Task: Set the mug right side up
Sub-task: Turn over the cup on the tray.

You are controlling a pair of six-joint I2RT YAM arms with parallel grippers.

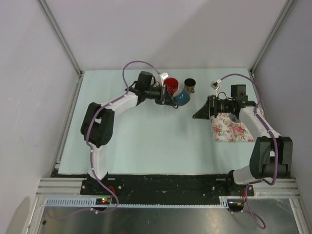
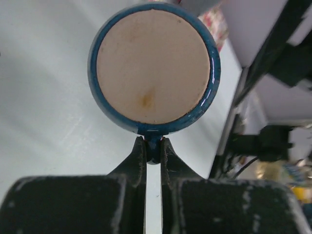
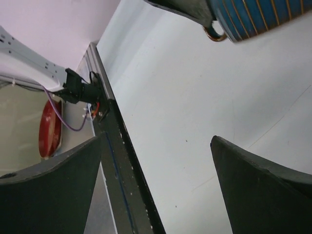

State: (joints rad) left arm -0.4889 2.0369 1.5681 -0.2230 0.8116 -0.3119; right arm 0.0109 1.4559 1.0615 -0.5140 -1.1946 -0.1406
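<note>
The blue mug is near the middle back of the table, tilted on its side. In the left wrist view its pale unglazed base faces the camera. My left gripper is shut on the mug's handle; it also shows in the top view. The right wrist view shows the mug's gold-striped side and handle ring at the top edge. My right gripper is open and empty, to the right of the mug; its jaws stand wide apart over bare table.
A red mug stands just behind the left gripper. A dark mug stands upright at the back. A floral cloth lies under the right arm. The table's black near edge runs through the right wrist view.
</note>
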